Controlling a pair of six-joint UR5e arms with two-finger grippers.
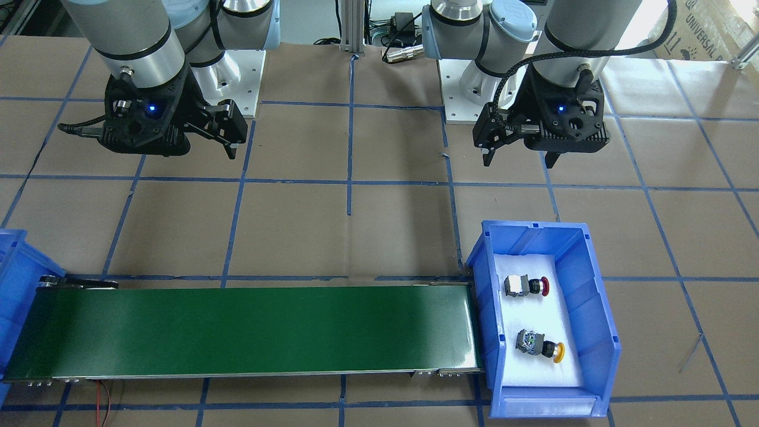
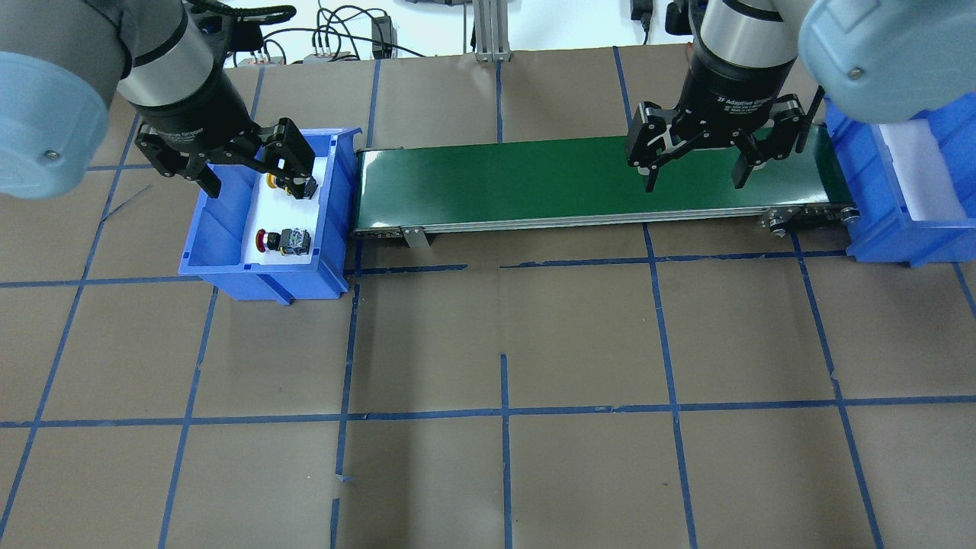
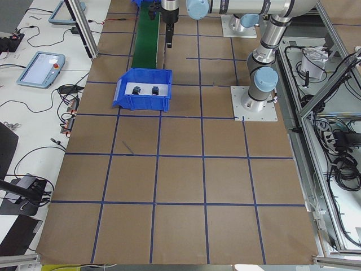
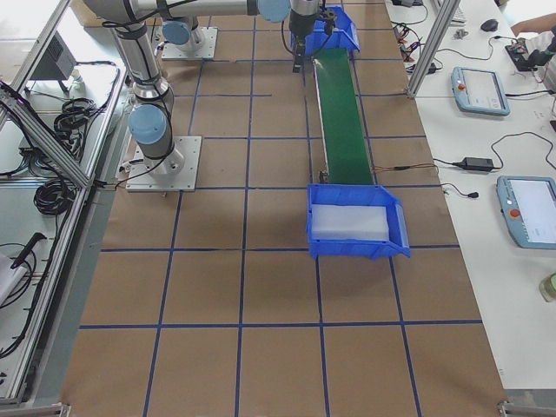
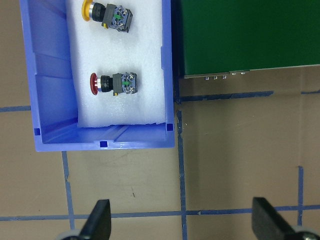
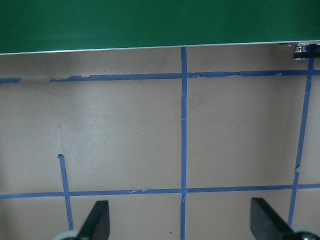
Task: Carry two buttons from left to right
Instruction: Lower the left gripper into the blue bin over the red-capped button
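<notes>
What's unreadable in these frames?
- Overhead: the yellow button has its body hidden behind the left tool.
- Overhead: the right blue bin is partly covered by the right arm's elbow; the front-facing view cuts it at the edge.
- Exterior left: the buttons are too small to tell cap colours.

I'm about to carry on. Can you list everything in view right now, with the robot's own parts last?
red button: one, red cap, lying on white foam in the left bin.
yellow button: one, yellow cap, same bin, apart from the red one.
left bin: one, blue, at the belt's end on the robot's left.
conveyor belt: one, green, between the bins.
right bin: one, blue, foam-lined, at the belt's other end.
table: brown paper, blue tape grid.
left gripper: open, raised on the robot's side of the left bin.
right gripper: open, raised on the robot's side of the belt.
</notes>
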